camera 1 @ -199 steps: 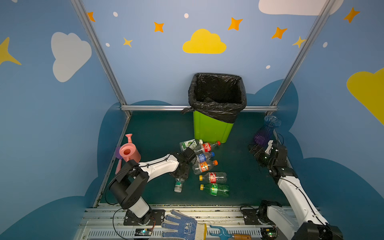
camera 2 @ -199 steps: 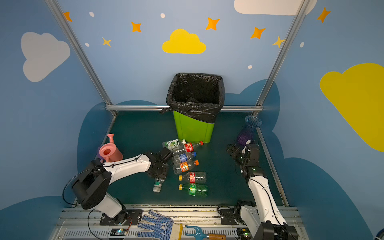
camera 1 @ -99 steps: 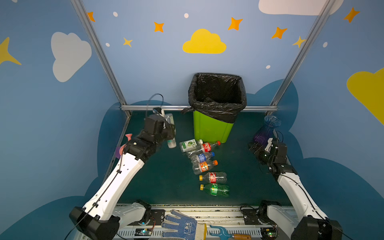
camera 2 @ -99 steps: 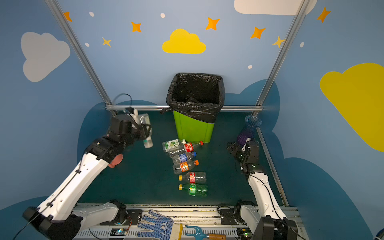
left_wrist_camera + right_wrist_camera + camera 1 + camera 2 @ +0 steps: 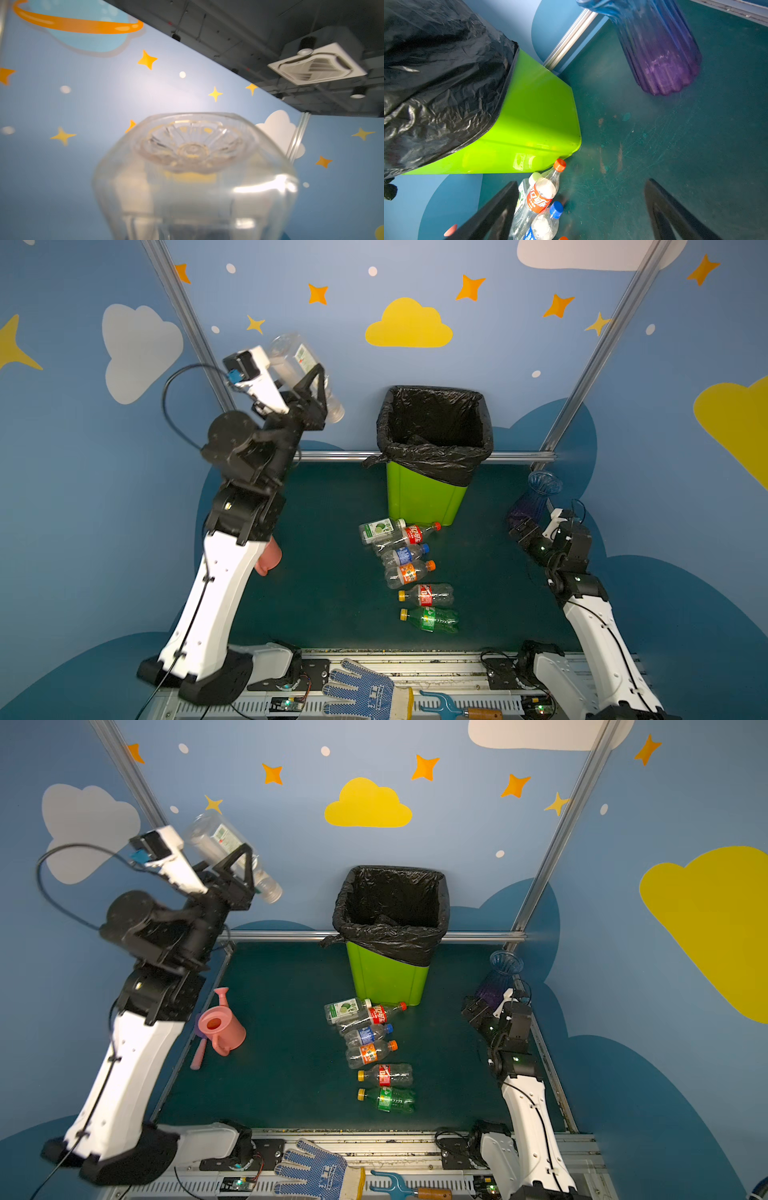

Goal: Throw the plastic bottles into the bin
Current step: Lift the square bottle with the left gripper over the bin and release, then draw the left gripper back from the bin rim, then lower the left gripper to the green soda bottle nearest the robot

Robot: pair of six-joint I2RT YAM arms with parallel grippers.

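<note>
Setting: robot test cell in a lab hall. Blue wall panels (image 5: 498,364) printed with clouds and stars are enclosing three sides. Aluminium posts (image 5: 599,348) are framing the upper corners. A left arm (image 5: 216,597) and a right arm (image 5: 598,639) are standing on a slotted metal rail (image 5: 449,670) along the lower edge, a bare circuit board (image 5: 286,703) showing there. In the left wrist view, an air-conditioning cassette (image 5: 315,64) is hanging from an exposed dark ceiling (image 5: 228,20), upper right.
</note>
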